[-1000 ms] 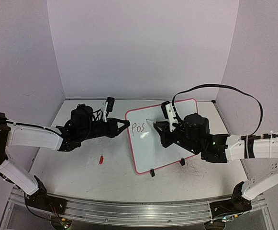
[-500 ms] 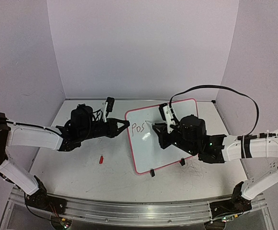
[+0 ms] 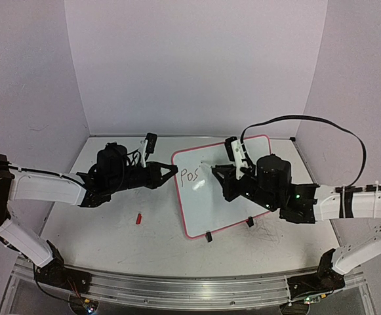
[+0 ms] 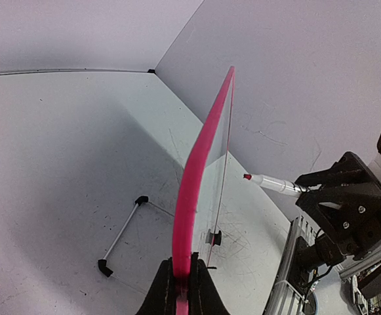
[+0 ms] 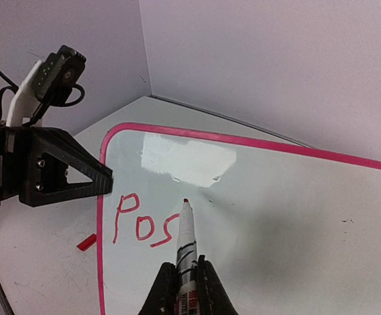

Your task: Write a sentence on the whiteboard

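Observation:
The whiteboard (image 3: 216,207), white with a pink frame, stands tilted at the table's middle. Red lettering "Pos" (image 3: 190,175) is near its upper left corner. My left gripper (image 3: 172,172) is shut on the board's left frame edge (image 4: 190,190), with the jaws pinching the pink rim (image 4: 182,285). My right gripper (image 3: 221,172) is shut on a white marker (image 5: 185,236). Its red tip (image 5: 185,201) sits just right of and above the "s" of the lettering (image 5: 144,223), close to the board (image 5: 275,210). I cannot tell whether the tip touches the surface.
A red marker cap (image 3: 138,218) lies on the table left of the board. Two black clip feet (image 3: 208,237) hold the board's lower edge. A thin wire stand with black ends (image 4: 121,236) lies behind the board. Lilac walls close in the back and sides.
My right gripper with the marker drifted left, then came back right and slightly up. The lettering still reads "Pos". The left arm and the board have not moved.

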You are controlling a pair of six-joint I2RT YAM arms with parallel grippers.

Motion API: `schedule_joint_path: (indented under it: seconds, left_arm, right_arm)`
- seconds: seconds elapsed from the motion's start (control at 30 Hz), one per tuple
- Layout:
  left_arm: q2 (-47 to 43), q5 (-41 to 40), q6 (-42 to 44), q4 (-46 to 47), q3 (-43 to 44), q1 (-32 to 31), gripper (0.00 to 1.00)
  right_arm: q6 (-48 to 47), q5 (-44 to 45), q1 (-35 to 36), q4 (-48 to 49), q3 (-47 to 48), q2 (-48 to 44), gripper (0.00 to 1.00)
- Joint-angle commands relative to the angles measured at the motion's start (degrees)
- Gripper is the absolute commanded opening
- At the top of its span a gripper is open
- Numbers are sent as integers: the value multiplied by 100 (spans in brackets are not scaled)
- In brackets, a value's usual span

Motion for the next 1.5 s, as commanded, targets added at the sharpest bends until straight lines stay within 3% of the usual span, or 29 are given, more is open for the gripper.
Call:
schedule_joint_path:
  seconds: [0.0,0.67,1.47]
  left_arm:
    - [-230,-70,109,176,64,32,0]
    - [-258,-57,137,160,51,32,0]
    - [-256,-83,156,135,51,32,0]
  right_arm:
    - [82,-138,-16,47,-3,111,0]
    - [60,115,-21,40,130,432,0]
    - [355,36,36,-275,-247,205,0]
